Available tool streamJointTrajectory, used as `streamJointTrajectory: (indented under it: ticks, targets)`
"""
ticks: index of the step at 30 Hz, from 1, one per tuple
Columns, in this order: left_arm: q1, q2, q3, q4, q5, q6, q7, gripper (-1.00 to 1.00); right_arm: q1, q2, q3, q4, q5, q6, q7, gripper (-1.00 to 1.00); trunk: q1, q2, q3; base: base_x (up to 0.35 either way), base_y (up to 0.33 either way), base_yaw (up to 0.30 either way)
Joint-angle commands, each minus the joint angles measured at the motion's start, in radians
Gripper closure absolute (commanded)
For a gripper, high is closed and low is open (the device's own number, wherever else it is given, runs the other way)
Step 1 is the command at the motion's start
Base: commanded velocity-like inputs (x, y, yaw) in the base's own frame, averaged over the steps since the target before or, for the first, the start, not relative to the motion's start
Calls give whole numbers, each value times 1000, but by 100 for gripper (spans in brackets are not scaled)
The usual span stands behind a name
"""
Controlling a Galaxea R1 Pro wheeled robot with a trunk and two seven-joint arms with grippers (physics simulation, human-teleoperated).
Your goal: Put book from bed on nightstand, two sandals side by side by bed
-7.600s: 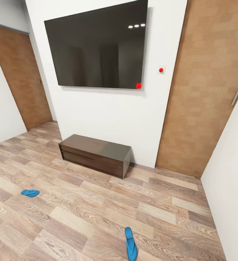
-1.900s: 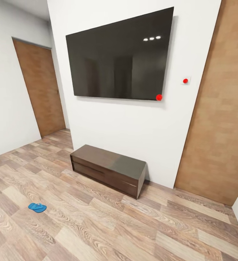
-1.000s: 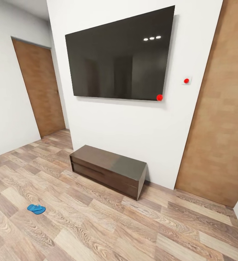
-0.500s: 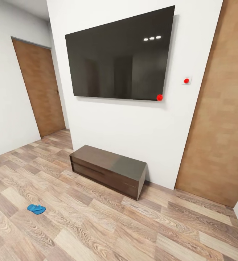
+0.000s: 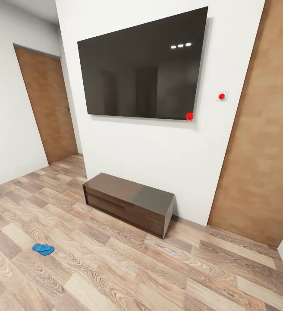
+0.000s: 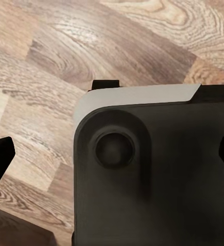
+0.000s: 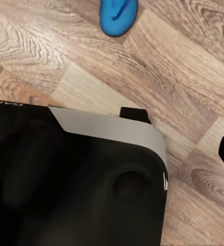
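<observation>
In the head view a blue sandal [image 5: 43, 249] lies flat on the plank floor [image 5: 128, 272] at about 8 o'clock, well apart from the low dark bench [image 5: 128, 203] that stands against the white wall [image 5: 150, 151] near centre. Above the bench hangs a big black screen [image 5: 143, 69] at 12 o'clock. Brown wood panels stand at 3 o'clock [image 5: 262, 129] and at 10 o'clock [image 5: 48, 103].

The right wrist view looks down past the robot's dark base [image 7: 70, 184] onto the floor, with the end of a blue sandal [image 7: 118, 15] lying beyond it. The left wrist view shows the base [image 6: 153, 169] over bare planks. I cannot tell how either arm's jaws stand.
</observation>
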Motion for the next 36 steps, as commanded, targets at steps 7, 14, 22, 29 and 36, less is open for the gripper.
streamJointTrajectory:
  ticks: [7, 14, 22, 29, 36]
  targets:
    - [-1, 0, -1, 0, -1, -3, 1, -100, -58, 13, 1, -16, 5, 7, -71, -100, 0, -1, -1, 0, 0, 0]
    - [-1, -1, -2, -2, -3, -2, 2, -100, -128, 30, 0, -25, 5, 106, -139, -100, 0, -1, -1, 0, 0, 0]
    - [-12, 0, -5, -12, -5, -2, 2, -100, -190, 45, 0, -27, 5, 189, -158, -100, 0, -1, -1, 0, 0, 0]
    - [-23, 6, -7, -24, -6, -2, 2, -100, -214, 48, 0, -28, 4, 210, -164, -100, 0, -1, -1, 0, 0, 0]
    - [-31, 14, -9, -53, -7, -1, 2, -100, -229, 49, -2, -26, 3, 216, -166, -100, 0, -1, -1, 0, 0, 0]
